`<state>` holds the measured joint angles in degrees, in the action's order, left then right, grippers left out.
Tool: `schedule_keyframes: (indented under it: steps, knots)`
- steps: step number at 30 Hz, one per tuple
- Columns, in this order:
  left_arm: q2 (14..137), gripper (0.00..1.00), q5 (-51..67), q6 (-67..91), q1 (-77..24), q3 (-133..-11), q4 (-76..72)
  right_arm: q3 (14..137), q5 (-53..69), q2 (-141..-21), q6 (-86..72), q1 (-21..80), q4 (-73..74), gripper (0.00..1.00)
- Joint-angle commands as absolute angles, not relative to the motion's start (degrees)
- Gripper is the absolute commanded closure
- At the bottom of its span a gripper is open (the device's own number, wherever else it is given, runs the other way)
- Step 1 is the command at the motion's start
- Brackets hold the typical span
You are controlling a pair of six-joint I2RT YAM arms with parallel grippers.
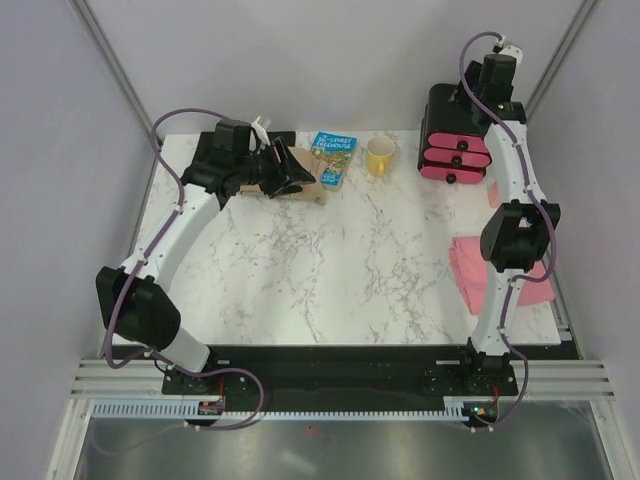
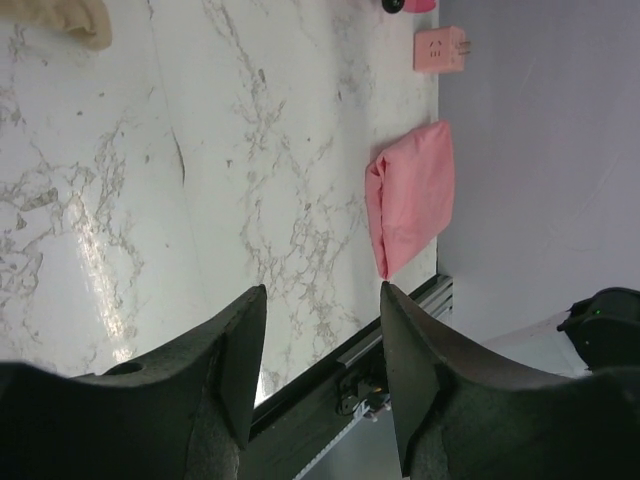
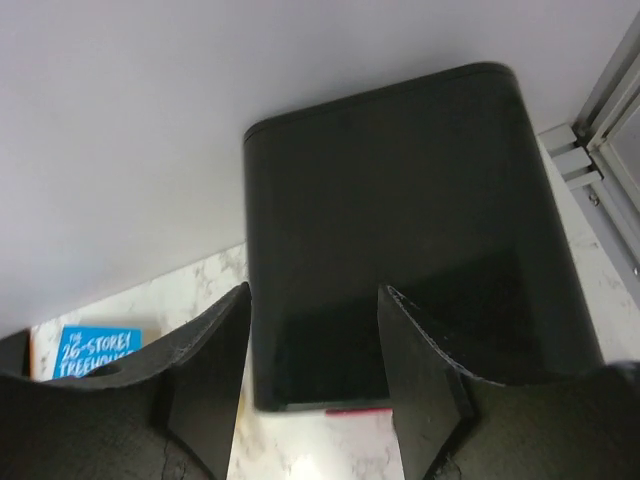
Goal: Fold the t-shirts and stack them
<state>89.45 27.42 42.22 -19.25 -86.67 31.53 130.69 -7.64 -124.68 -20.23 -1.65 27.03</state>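
**A:** Overhead view of a marble table (image 1: 350,260). Where are the shirts, and how do the pincers stand?

**B:** The tan t-shirt (image 2: 82,20) lies at eleven o'clock on the table, mostly hidden beneath the left gripper (image 1: 290,168); the pink t-shirt (image 1: 466,268) lies folded at three o'clock by the right edge, partly behind the right arm. Both pincers are spread with nothing between the fingers; the right gripper (image 3: 312,295) hangs above the pink-and-black drawer box (image 1: 455,150) at one o'clock.

**A:** What could go wrong from here?

**B:** The shirts are well apart, so stacking means carrying one across the table; cloth pinched by a single layer could fall open or drag on the way. The tan shirt looks bunched; how well it is folded cannot be told.

**A:** What stands in the way?

**B:** A blue book (image 1: 333,158) lies just beside the tan shirt, with a yellow cup (image 1: 380,156) near it at twelve o'clock; trailing cloth or a finger could tip the cup. A small pink block (image 2: 440,48) sits between the drawer box and the pink shirt; the right arm, lowering, could strike the box.
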Motion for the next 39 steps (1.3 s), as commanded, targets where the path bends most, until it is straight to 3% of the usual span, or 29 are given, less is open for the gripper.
schedule_keyframes:
  steps: [1,11,22,28,39]
  knots:
    - [85.0,0.43,29.2,40.0,-19.2,-82.3,31.1,131.0,-5.8,-128.1,-22.8,-4.4,15.5,0.39]
    - [81.9,0.42,27.0,39.8,-19.2,-74.8,29.9,131.7,-9.6,-134.5,-24.2,-7.5,12.0,0.40]
    - [88.1,0.40,27.2,41.3,-19.2,-79.8,24.5,124.4,-12.0,-133.8,-28.5,-11.2,7.6,0.40]
    - [98.4,0.39,32.5,43.9,-19.5,-89.4,18.6,123.9,-10.8,-134.6,-29.0,-14.0,7.6,0.41]
    - [127.4,0.38,48.2,47.9,-24.4,-127.8,16.9,120.2,-2.3,-136.2,-30.6,-15.2,7.3,0.43]
